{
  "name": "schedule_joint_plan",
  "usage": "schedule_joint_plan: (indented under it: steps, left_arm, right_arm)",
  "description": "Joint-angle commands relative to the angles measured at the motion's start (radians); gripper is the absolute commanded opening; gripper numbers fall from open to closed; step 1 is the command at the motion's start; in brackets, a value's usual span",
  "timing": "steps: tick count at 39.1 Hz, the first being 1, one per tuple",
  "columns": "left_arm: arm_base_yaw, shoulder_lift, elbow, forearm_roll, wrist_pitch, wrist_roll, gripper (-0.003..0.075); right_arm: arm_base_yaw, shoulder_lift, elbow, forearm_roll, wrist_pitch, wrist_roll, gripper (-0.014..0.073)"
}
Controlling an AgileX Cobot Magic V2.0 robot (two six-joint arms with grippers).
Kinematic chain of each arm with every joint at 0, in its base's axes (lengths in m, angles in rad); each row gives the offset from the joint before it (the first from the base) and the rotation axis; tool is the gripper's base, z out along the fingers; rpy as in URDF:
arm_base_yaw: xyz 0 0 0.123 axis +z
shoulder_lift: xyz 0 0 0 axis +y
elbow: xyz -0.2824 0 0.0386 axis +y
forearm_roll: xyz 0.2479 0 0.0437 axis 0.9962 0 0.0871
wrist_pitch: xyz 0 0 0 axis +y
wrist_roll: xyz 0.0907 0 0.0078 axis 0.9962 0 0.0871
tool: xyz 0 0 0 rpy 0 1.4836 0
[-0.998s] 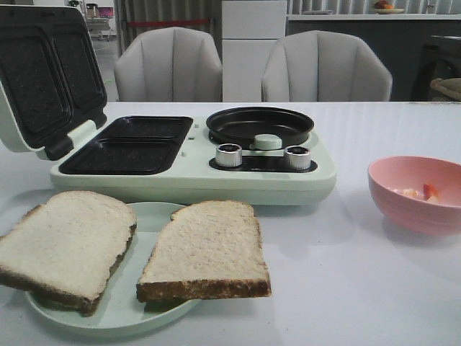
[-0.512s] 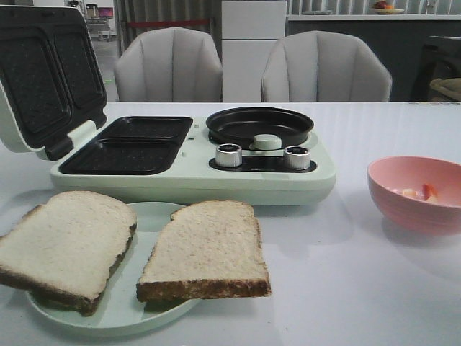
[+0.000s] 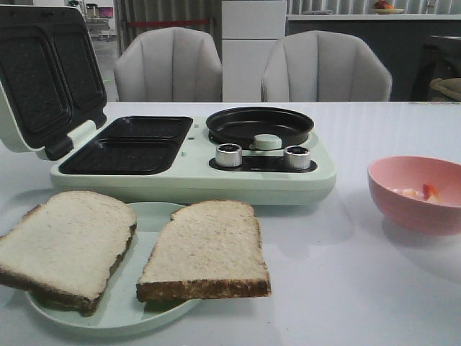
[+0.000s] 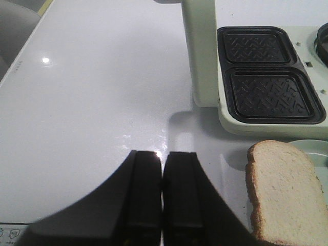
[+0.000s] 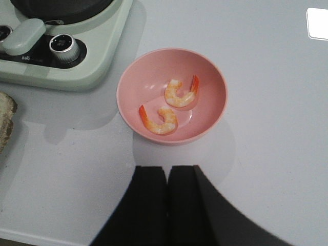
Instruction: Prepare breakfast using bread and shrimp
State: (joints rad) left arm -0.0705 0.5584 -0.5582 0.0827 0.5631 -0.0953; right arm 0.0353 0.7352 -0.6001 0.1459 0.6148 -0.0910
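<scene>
Left pincer (image 4: 162, 205) is sitting with its two black fingers pressed together, nothing between them, hovering over bare white tabletop (image 4: 92, 113). Just off to one side of it, one slice of the bread (image 4: 284, 192) is lying on a pale green plate (image 4: 315, 148), and past that the mint-green breakfast maker (image 4: 225, 110) is showing its two black waffle-pattern trays with the lid standing open.

Right pincer (image 5: 166, 205) is doing the same thing, fingers closed up against each other and holding nothing. Right ahead of it a pink bowl (image 5: 128, 92) is sitting on the tabletop with the shrimp (image 5: 171, 105) inside: two curled pale pieces with orange-red tails, lying near each other on the bowl's bottom. Beyond the bowl, the maker's corner with a silver knob (image 5: 63, 45) is poking in.

From the front view, both bread slices (image 3: 205, 252) are lying flat side by side on the plate, nearest the camera, the left one hanging over the plate's edge. The maker is sitting just behind them, with a round black pan (image 3: 260, 124) on its right half. The bowl is sitting well off to the right. Two grey chairs (image 3: 325, 66) are standing behind the tabletop.
</scene>
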Motion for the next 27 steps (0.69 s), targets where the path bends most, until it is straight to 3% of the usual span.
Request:
schedule_joint_plan:
  steps: [1,5,7,11,18,23,27]
  left_arm:
    - [0.0,0.008,-0.03,0.004,-0.09,-0.007,0.0286]
    - [-0.003,0.008,-0.03,0.002,-0.108,-0.007,0.0558]
    - [-0.026,0.018,-0.03,0.002,-0.117,0.003,0.0613]
    - [-0.169,0.054,-0.03,0.078,-0.129,0.119,0.0617]
    - [-0.505,0.141,-0.03,0.447,0.033,0.121,0.0617]
    - [-0.704,0.223,-0.017,0.597,0.169,0.118,0.0617]
    - [-0.822,0.288,0.043,0.717,0.198,0.095,0.0616]
  right_arm:
    - [-0.003,0.003,-0.035,0.005,-0.076,-0.005,0.0294]
    - [-0.003,0.003,-0.035,0.003,-0.078,-0.005,0.0556]
    - [-0.003,0.003,-0.035,0.003,-0.079,-0.005,0.0591]
    - [-0.003,0.003,-0.035,0.005,-0.077,-0.005,0.0591]
    - [-0.003,0.003,-0.035,0.005,-0.077,-0.005,0.0591]
    - [-0.003,0.003,-0.035,0.005,-0.077,-0.005,0.0591]
    - [-0.003,0.003,-0.035,0.005,-0.077,-0.005,0.0591]
